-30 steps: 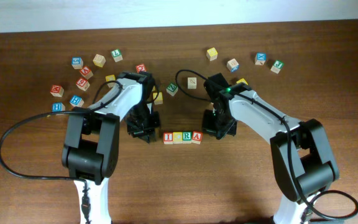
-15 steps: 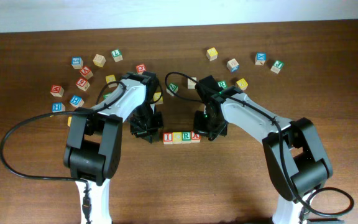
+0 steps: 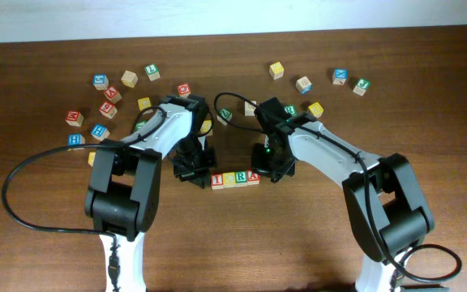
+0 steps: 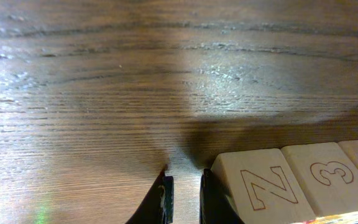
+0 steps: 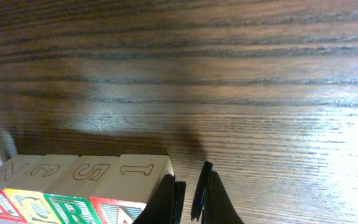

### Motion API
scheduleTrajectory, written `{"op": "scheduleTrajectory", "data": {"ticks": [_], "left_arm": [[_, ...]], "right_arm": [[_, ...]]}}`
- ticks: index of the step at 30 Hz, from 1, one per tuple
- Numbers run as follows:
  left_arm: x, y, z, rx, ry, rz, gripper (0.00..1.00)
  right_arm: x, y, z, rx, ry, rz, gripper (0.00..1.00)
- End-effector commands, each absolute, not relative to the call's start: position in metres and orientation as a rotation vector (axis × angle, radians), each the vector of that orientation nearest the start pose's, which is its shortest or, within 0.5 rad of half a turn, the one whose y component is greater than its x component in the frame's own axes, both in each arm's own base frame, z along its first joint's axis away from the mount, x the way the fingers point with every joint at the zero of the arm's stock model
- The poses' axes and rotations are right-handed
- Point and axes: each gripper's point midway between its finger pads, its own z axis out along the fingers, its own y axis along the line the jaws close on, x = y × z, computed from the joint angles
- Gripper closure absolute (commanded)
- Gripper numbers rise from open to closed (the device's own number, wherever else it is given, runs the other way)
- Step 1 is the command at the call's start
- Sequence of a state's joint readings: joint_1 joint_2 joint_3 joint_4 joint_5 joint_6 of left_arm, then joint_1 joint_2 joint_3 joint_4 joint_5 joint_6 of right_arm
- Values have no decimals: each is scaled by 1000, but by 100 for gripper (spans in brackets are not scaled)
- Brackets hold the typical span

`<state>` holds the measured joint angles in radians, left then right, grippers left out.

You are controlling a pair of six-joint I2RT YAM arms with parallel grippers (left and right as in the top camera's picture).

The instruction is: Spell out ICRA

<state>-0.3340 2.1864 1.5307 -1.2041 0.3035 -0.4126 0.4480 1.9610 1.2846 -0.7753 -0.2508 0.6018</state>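
Four letter cubes stand in a tight row mid-table: red "I" [image 3: 218, 179], yellow cube [image 3: 230, 178], green "R" [image 3: 242, 178], red "A" [image 3: 254, 177]. My left gripper [image 3: 192, 171] is shut and empty, low at the table, just left of the "I" cube. In the left wrist view its right finger [image 4: 209, 198] rests against that cube's side [image 4: 263, 186]. My right gripper [image 3: 271, 168] is shut and empty just right of the "A" cube. In the right wrist view its left finger [image 5: 166, 202] touches the "A" cube [image 5: 135, 177]; the "R" cube [image 5: 82, 177] sits beside it.
Several loose letter cubes lie scattered at the back left [image 3: 108, 93] and back right [image 3: 302, 84], with a few behind the arms [image 3: 225, 116]. The table's front half [image 3: 233, 243] is bare wood.
My right gripper has moved left, up against the "A" end of the row. My left gripper has edged right toward the "I" end. The row has shifted slightly left.
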Motion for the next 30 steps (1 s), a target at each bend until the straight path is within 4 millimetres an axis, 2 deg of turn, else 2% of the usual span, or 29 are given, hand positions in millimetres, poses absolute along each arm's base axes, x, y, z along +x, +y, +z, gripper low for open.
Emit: {"op": "scheduleTrajectory", "data": {"ticks": [1, 8, 13, 22, 23, 26, 30], "left_arm": [[290, -158, -12, -241, 3545, -286, 92], [295, -152, -13, -257, 3530, -271, 91], [299, -143, -13, -305, 3523, -280, 91], [297, -142, -12, -307, 3535, -267, 87], [296, -142, -12, -307, 3535, -266, 86], [297, -133, -14, -291, 3528, -174, 78], [297, -127, -15, -282, 3527, -112, 67]], "right_arm": [[317, 208, 9, 203, 3147, 472, 95], [309, 218, 8, 154, 3155, 464, 95], [308, 213, 7, 160, 3164, 415, 95], [310, 209, 6, 152, 3151, 380, 94], [311, 208, 5, 154, 3147, 365, 94], [313, 204, 5, 127, 3137, 326, 86], [314, 200, 4, 129, 3134, 299, 85]]}}
